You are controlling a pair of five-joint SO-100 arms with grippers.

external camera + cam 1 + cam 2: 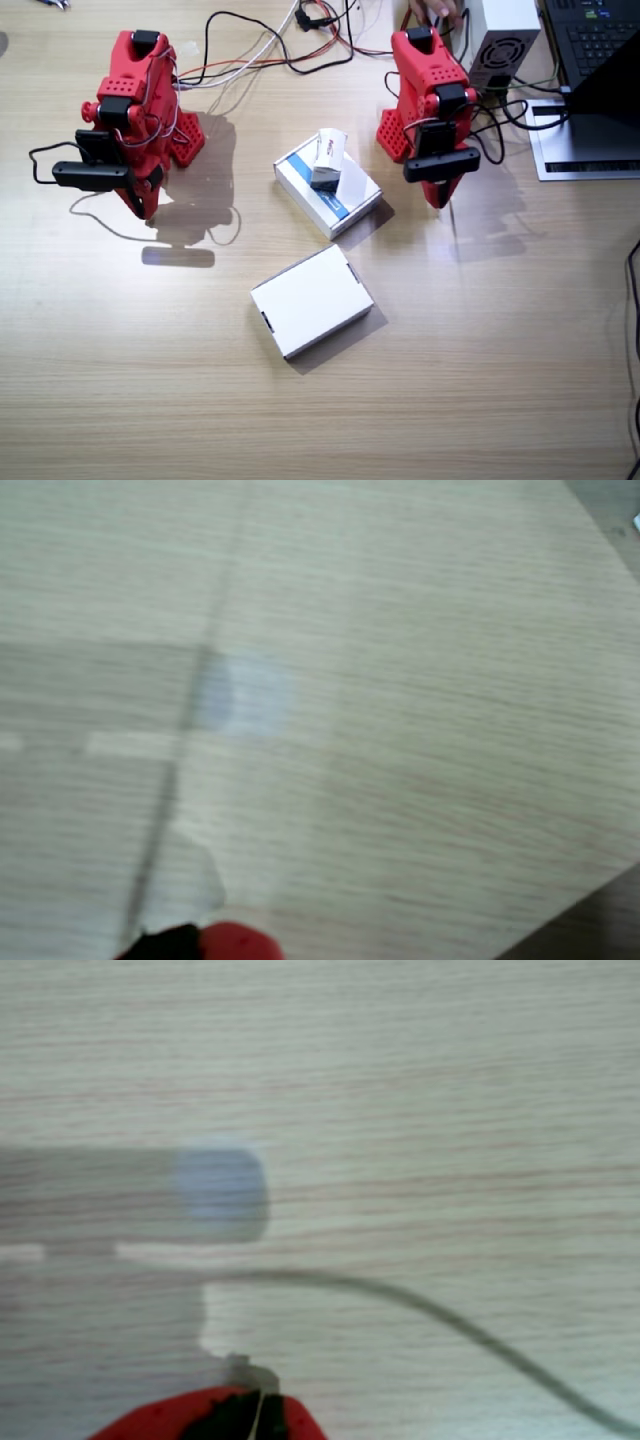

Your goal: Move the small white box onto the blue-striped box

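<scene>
Both red arms are folded near their bases, and neither set of jaws holds anything. The left gripper and the right gripper point down at the wooden surface; whether their jaws are parted or closed cannot be told, the wrist views being blurred and showing only bare wood, with a cable's thin shadow in one. The small white box rests on the blue-striped box, between the arms. A plain white flat box lies nearer the camera, apart from both.
</scene>
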